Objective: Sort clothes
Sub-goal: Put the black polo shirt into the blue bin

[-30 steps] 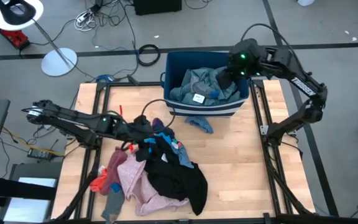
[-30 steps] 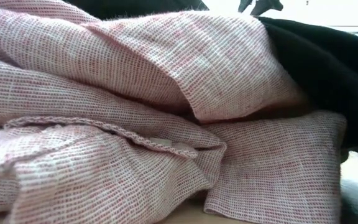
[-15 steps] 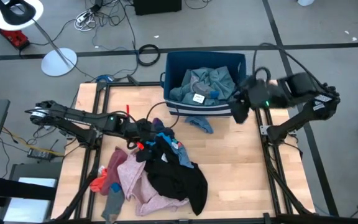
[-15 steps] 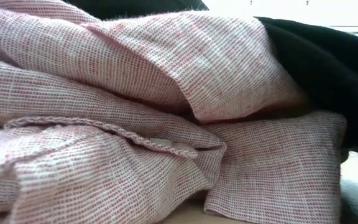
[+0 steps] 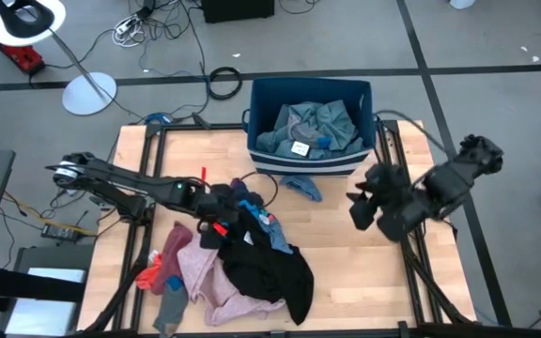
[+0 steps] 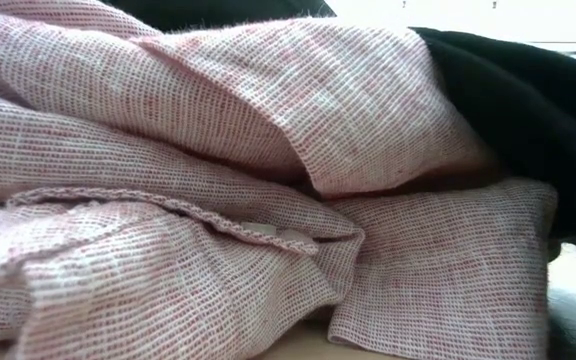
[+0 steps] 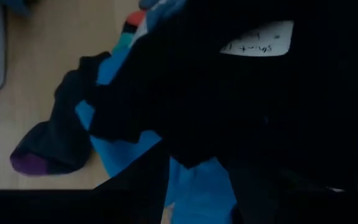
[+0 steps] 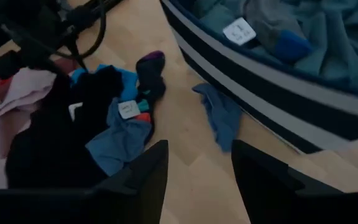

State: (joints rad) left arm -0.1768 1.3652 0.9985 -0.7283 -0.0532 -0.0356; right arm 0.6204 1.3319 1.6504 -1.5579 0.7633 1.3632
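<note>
The clothes lie in a pile on the near left of the table: a black garment (image 5: 272,270), a pink one (image 5: 212,278), a red-orange one (image 5: 151,275) and a bright blue one (image 5: 252,210). In the low view the pink cloth (image 6: 218,180) fills the picture. Teal-grey garments (image 5: 308,127) lie in the blue bin (image 5: 252,113). My left gripper (image 5: 225,214) is open, low over the pile's far edge, with the bright blue cloth (image 7: 197,199) between its fingers. My right gripper (image 5: 357,208) hangs open and empty (image 8: 197,165) above the table's right part. My left gripper points steeply down at the pile's far edge. Its fingers (image 7: 257,193) stand on either side of a fold of the bright blue cloth beside the black garment (image 7: 241,106). Whether they touch the cloth, I cannot tell.
A small blue cloth (image 5: 301,186) lies on the table just in front of the bin, and a dark sock with a purple toe (image 8: 151,67) lies near the pile. A grey sock (image 5: 169,310) hangs at the near left edge. Bare wood shows at the right (image 5: 355,272).
My right gripper has swung away from over the bin toward the table's right and near edge, sinking a little and turning to face the pile. My left gripper has sunk a little onto the pile's far edge and rolled. The clothes lie as before.
</note>
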